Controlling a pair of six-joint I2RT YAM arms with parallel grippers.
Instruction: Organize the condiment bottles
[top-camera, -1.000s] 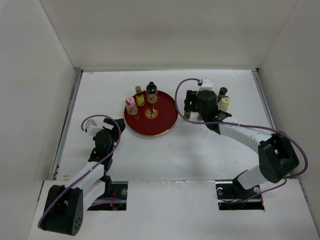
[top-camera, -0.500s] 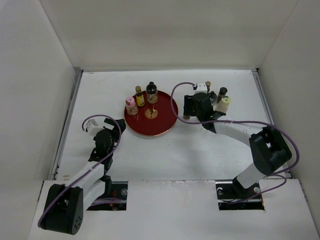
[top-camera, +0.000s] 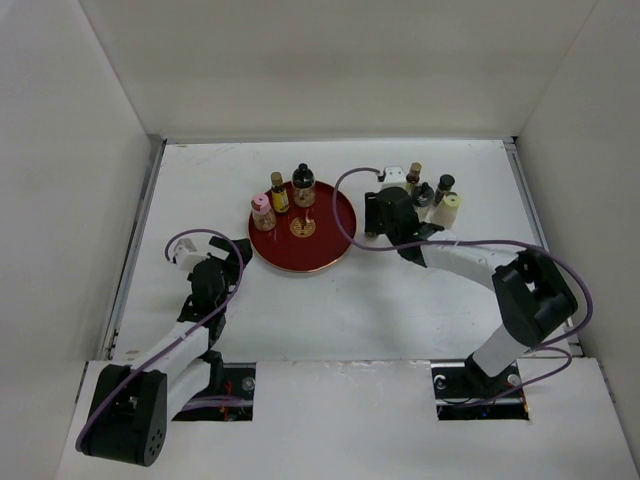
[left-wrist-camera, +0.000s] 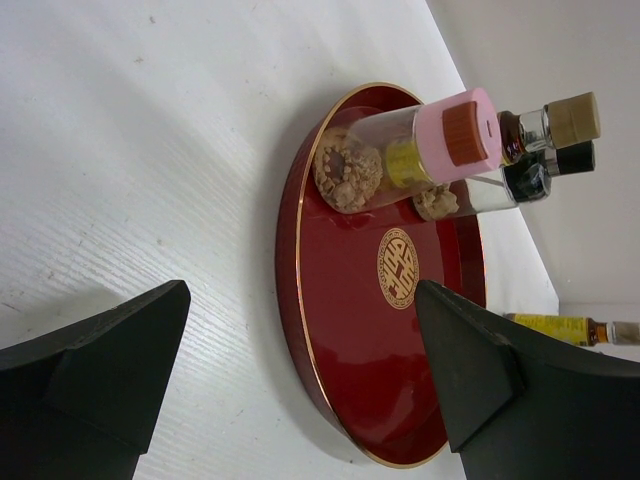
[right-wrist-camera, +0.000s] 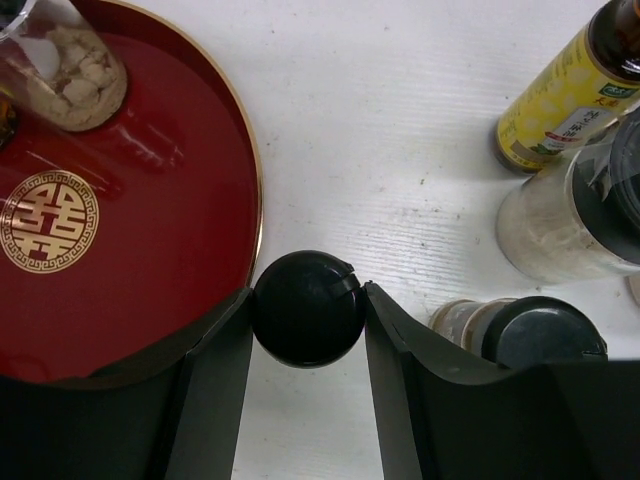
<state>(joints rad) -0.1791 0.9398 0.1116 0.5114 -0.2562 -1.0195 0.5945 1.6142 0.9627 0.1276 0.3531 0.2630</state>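
My right gripper (right-wrist-camera: 307, 300) is shut on the round black cap of a small bottle (right-wrist-camera: 307, 308), which stands just right of the red tray's rim (right-wrist-camera: 255, 215). In the top view this gripper (top-camera: 374, 222) is at the tray's right edge. Three bottles stand at the tray's back left: a pink-capped one (top-camera: 263, 212), a yellow one (top-camera: 279, 192) and a dark black-capped one (top-camera: 303, 185). Several more stand right of my right gripper, among them a pale yellow-capped one (top-camera: 450, 208). My left gripper (top-camera: 228, 255) is open and empty, left of the tray (left-wrist-camera: 380, 290).
In the right wrist view a yellow-labelled bottle (right-wrist-camera: 560, 100), a clear jar (right-wrist-camera: 570, 215) and a black-capped jar (right-wrist-camera: 525, 335) stand close to the right finger. White walls close the table in on the left, back and right.
My right wrist has shifted left toward the tray, uncovering the bottles behind it. The left arm has not moved.
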